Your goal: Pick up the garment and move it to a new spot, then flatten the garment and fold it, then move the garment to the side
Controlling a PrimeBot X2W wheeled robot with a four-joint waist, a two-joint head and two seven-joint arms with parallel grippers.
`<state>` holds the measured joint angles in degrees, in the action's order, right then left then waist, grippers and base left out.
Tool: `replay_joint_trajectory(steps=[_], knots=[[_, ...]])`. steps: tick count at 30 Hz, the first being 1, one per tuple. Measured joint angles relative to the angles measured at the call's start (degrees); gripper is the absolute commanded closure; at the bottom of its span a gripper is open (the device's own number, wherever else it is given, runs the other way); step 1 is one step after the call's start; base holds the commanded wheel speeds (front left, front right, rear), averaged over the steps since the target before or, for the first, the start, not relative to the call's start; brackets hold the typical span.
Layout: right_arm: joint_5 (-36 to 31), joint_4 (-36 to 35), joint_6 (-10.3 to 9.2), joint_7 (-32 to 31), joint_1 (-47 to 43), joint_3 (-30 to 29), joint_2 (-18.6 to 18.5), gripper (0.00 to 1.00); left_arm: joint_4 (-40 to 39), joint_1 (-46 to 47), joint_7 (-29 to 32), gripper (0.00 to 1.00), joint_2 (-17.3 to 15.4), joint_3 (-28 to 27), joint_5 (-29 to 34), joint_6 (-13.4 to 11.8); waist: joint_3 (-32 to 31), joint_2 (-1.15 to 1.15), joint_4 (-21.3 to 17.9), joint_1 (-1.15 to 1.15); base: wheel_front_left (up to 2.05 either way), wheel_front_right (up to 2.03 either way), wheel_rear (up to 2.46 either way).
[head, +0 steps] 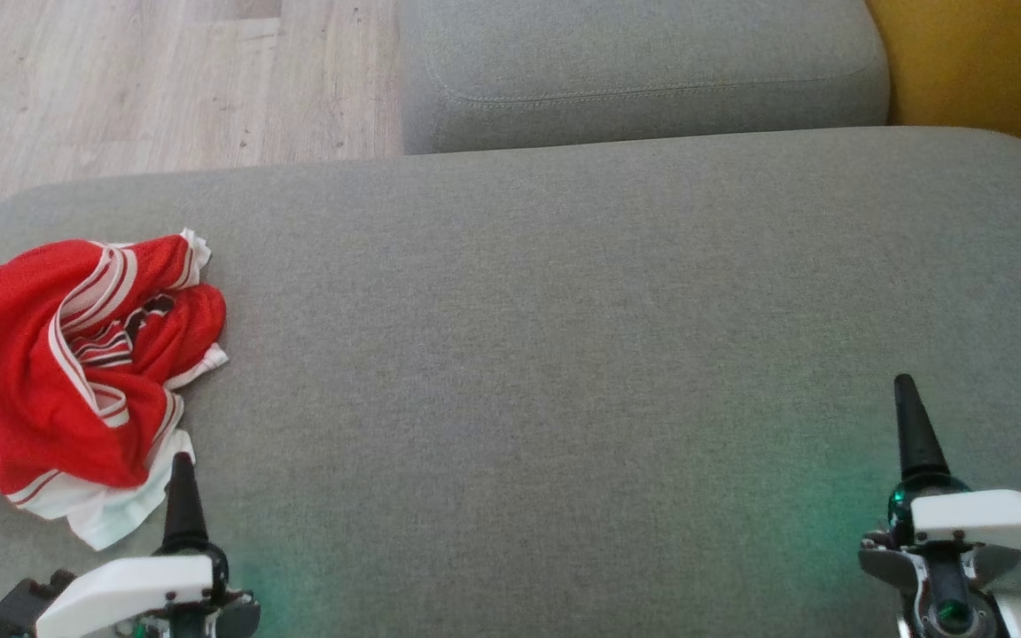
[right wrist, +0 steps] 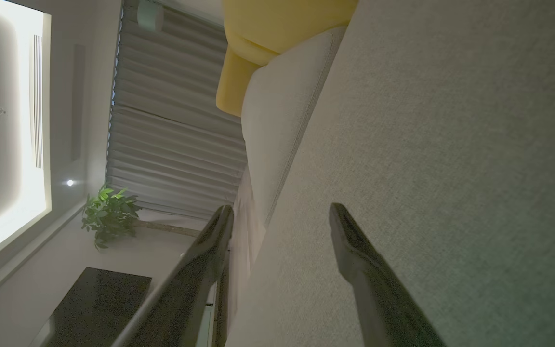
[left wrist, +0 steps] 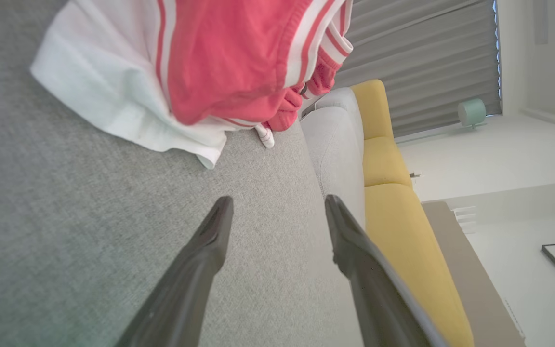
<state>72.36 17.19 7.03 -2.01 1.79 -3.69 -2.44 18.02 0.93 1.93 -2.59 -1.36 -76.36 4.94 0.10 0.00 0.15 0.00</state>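
While the left gripper (left wrist: 278, 197) and right gripper (right wrist: 281, 206) gape empty, lettering on the garment (head: 32, 390) is illegible.

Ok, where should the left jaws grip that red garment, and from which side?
The white hem flap at the garment's near edge: it lies loose on the cushion, ahead of the open left jaws. Probably come in low from the robot's side.

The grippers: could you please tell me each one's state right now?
Left gripper: open, holding nothing, with the garment just ahead.
Right gripper: open, holding nothing.
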Motion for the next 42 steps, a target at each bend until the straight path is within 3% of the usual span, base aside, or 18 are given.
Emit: replay_joint_trajectory(steps=[42], knots=[[-34.2,0.2,0.00,6.9,2.5,6.2,0.0,0.00,3.5,1.5,-6.8,0.00,-3.0,5.3,32.2,-3.4,-0.4,0.00,0.0,0.00,0.00,0.00,0.00]])
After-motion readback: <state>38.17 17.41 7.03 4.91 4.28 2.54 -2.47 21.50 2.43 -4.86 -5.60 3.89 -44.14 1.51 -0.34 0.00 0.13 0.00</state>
